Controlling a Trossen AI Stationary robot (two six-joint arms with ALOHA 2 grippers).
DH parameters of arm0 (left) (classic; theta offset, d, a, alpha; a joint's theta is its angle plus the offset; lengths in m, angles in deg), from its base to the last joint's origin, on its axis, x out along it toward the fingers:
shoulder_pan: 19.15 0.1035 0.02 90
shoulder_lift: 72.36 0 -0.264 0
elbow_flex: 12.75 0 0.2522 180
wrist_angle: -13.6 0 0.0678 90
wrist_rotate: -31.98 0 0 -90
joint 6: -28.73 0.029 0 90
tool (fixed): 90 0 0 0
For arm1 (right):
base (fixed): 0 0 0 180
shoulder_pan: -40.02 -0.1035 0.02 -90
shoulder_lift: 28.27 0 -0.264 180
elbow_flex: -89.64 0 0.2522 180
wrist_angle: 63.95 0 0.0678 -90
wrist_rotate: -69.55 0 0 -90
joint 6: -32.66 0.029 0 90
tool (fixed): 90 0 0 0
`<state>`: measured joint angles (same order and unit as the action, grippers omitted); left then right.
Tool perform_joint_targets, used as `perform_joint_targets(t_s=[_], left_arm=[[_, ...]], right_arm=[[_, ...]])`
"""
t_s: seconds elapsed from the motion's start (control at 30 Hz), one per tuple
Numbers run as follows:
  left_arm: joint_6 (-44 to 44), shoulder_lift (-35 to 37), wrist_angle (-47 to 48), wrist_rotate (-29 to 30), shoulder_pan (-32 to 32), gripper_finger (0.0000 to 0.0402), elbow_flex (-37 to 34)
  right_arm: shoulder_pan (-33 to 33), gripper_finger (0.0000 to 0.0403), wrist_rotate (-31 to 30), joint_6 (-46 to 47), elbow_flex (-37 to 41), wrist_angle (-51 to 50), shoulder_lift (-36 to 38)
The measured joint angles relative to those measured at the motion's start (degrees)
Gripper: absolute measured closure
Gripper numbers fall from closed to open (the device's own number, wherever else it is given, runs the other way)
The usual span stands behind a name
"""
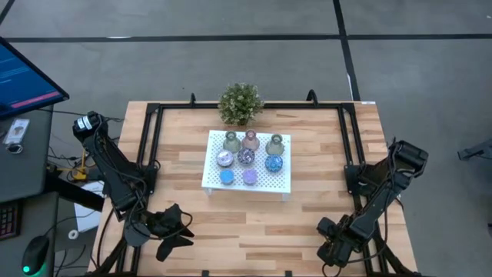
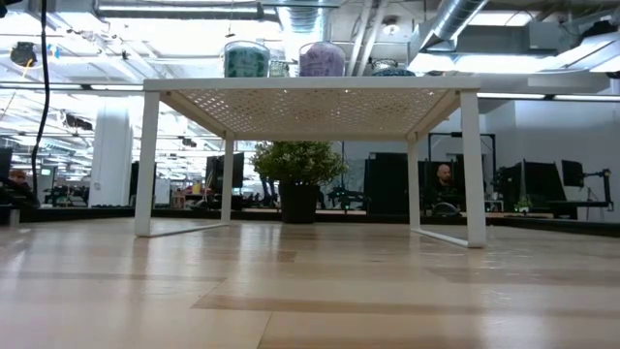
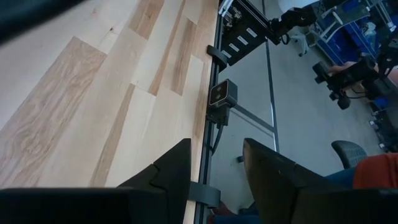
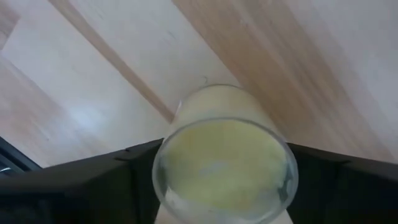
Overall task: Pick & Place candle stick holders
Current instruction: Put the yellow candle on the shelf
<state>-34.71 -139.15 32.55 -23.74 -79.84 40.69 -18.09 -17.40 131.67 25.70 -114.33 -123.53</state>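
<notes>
yellow holder (image 4: 224, 158) sits right between the right claw's (image 4: 221, 205) dark fingers (image 4: 93, 180) — its round mouth faces the wrist camera, so its axis runs along the claw's reach. we cannot tell whether the fingers pinch it yet or merely flank it. from above, the right claw (image 1: 336, 245) is at the near right edge of the surface (image 1: 323, 208), well apart from the white tray (image 1: 286, 182), where eight other holders (image 1: 246, 158) stand. the left claw (image 3: 214, 168) waits at the near left corner, fingers apart, pinching nothing. we judge the right arm must carry the holder toward the tray. beyond the tray stands a potted plant (image 1: 240, 103); behind the surface, an office with a person (image 2: 443, 184) seated far off.
</notes>
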Motion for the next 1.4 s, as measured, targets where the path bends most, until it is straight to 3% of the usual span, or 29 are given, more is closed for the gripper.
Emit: perform_joint_targets(t_s=[0.23, 0.37, 0.63, 0.97, 1.4], left_arm=[[0.1, 0.0, 0.0, 0.0, 0.0, 0.0258, 0.0], [0.2, 0.0, 0.0, 0.0, 0.0, 0.0258, 0.0], [1.6, 0.0, 0.0, 0.0, 0.0, 0.0259, 0.0], [1.7, 0.0, 0.0, 0.0, 0.0, 0.0259, 0.0], [1.6, 0.0, -0.1, 0.0, 0.0, 0.0258, 0.0]], right_arm=[[0.1, 0.0184, -0.1, -0.2, -0.5, -0.4, 0.0], [0.5, 0.0169, -1.4, -2.1, -3.2, -1.7, 0.5], [5.2, 0.0184, -2.0, -9.9, -12.6, -14.3, 4.2], [18.3, 0.0174, -6.8, -27.6, -29.1, -32.5, 6.1], [37.8, 0.0171, -7.6, -44.5, -36.9, -31.0, 6.0]])
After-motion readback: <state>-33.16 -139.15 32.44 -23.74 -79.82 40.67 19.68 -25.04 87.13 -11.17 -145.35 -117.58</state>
